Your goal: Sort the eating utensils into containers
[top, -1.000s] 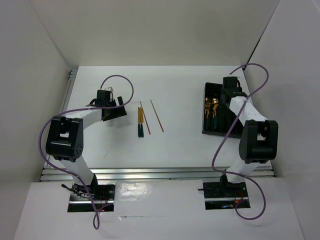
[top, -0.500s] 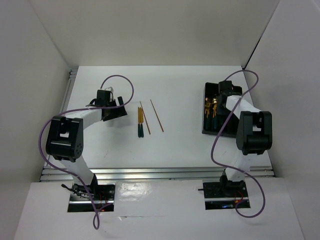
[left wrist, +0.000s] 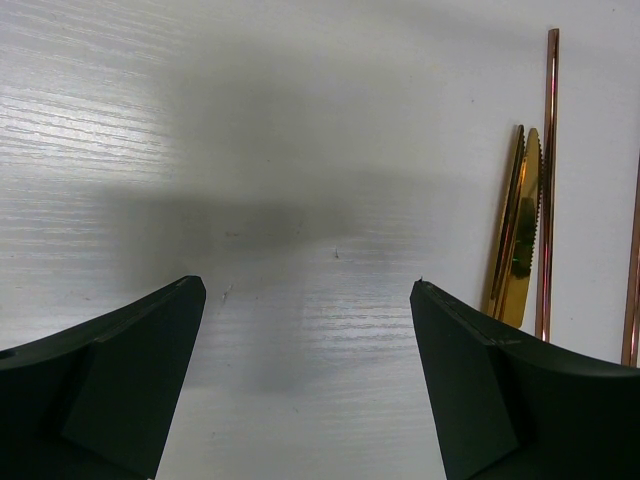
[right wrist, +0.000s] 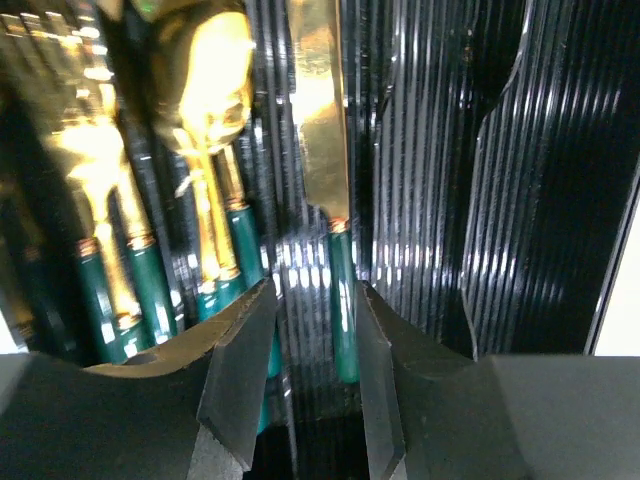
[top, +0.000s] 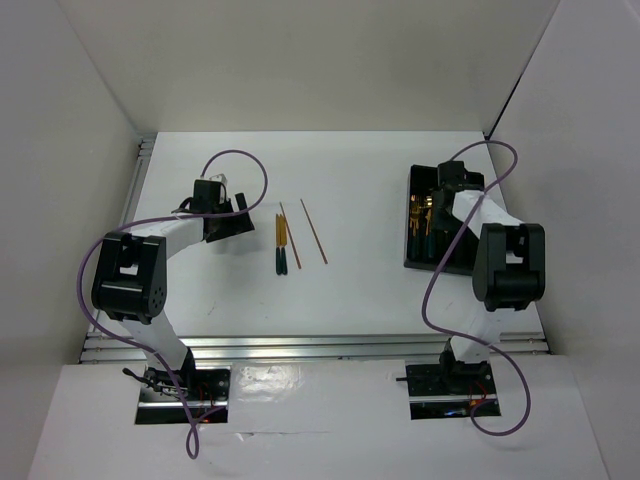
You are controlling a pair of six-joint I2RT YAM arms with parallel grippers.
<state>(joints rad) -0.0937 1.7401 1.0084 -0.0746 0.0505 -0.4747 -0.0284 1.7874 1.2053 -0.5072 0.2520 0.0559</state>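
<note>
Motion in the last second belongs to the right arm alone. Its elbow has folded in over the near end of the black ribbed plastic tray (top: 409, 232), and it is still moving, with its wrist at the tray's far end.

The right gripper (right wrist: 315, 300) hangs low over one long compartment. Its jaws are parted only narrowly, yet wider than the teal handle lying between them. The gold-bladed knife (right wrist: 320, 120) therefore looks set down rather than pinched. Gold forks and spoons with green handles (right wrist: 200, 110) fill the compartments to its left.

Nothing has shifted on the left. The left gripper (left wrist: 308, 288) hovers with jaws spread wide and empty over the white table (top: 360, 200). A serrated gold knife (left wrist: 520, 240) and thin copper-brown sticks (left wrist: 545, 180) lie just beside it, well apart from the tray.

By my reading one delivery is finishing, and these loose pieces remain to be sorted.
</note>
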